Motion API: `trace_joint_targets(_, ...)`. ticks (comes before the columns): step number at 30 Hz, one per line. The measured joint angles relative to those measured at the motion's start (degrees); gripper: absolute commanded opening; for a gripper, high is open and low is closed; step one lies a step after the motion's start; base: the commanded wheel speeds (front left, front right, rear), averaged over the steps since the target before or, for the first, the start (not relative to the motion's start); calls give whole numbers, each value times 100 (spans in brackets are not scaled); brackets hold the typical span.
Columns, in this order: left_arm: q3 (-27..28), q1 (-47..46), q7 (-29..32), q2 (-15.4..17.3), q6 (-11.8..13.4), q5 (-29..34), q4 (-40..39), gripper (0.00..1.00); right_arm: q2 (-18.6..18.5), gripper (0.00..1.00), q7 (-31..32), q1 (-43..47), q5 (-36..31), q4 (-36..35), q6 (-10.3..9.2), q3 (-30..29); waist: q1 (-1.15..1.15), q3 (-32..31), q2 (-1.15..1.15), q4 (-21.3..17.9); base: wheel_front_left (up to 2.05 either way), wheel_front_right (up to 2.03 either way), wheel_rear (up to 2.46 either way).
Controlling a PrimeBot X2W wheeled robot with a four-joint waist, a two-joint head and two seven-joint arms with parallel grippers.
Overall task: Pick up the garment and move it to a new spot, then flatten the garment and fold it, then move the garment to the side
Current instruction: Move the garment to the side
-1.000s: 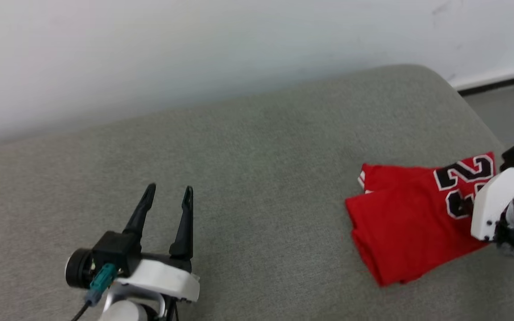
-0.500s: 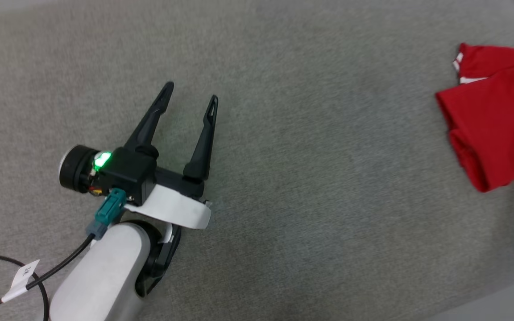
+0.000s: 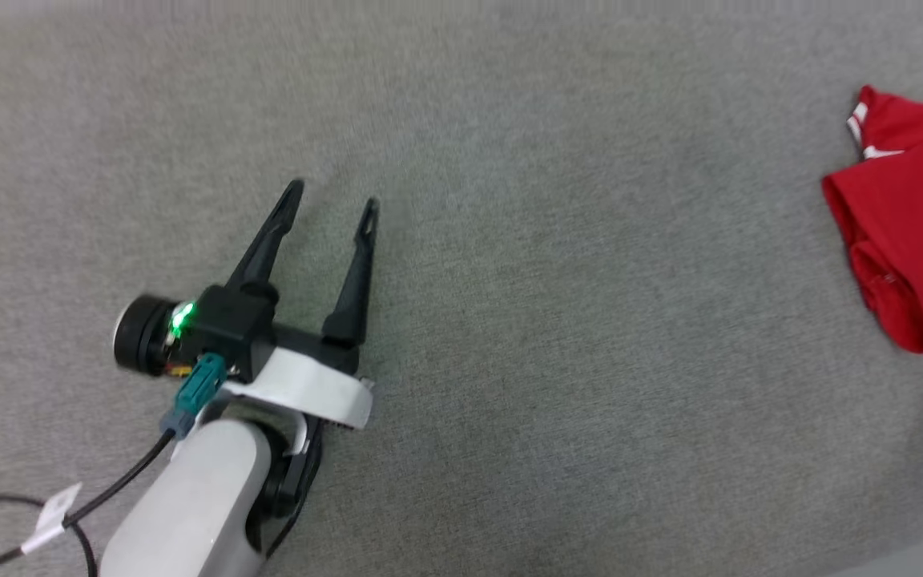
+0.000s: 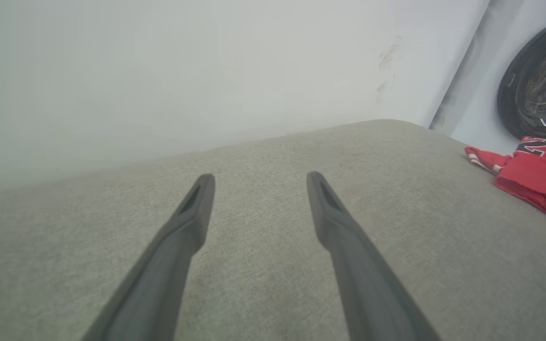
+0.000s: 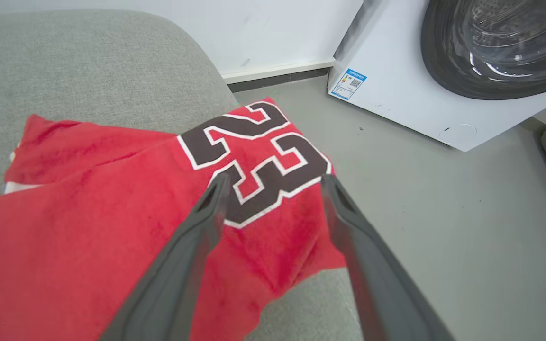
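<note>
Folded garment (image 5: 88, 222) sits at right edge of grey couch cushion (image 3: 558, 336), 23 corner hanging over. Right tool (image 5: 273, 182) spread wide above it, gripping nothing; left tool (image 3: 332, 198) open too, well apart. Imo lift right tool straight off, no dragging, else fold slips.

The left gripper (image 3: 332, 195) and right gripper (image 5: 274, 179) both gape (long dark fingers well apart).

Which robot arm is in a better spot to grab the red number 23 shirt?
Right. The right pincer stands open just over the red jersey; the left pincer is open too, but far across the grey cushion.
</note>
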Motion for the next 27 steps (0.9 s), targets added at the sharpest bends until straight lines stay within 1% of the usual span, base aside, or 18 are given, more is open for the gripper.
trace_joint_targets(5, 136, 655, -135, -94, 127, -267, 250, 100, 142, 100, -126, 466, -281, 9, 1, 90, -1, -639, 0, -11, 0, 0, 0)
trace_joint_targets(11, 310, 1584, -201, -157, 289, -581, 366, 100, 485, 100, -300, 1187, -207, -290, 0, 469, -2, -1574, 0, 3, 0, 0, 0)
trace_joint_targets(18, 475, 2212, -244, -213, 475, -688, 297, 100, 965, 100, -349, 2137, 459, -1042, 0, 1105, -3, -2490, 0, 128, 0, 0, 0)
trace_joint_targets(24, 631, 2472, -252, -171, 528, -692, 302, 100, 1284, 100, -335, 2813, 1076, -1979, 0, 1655, -3, -2820, 0, 449, 0, 0, 0)
trace_joint_targets(27, 710, 2518, -253, -129, 542, -673, 304, 100, 1355, 100, -354, 3088, 1277, -2508, 0, 1840, -3, -2911, 0, 617, 0, 0, 0)
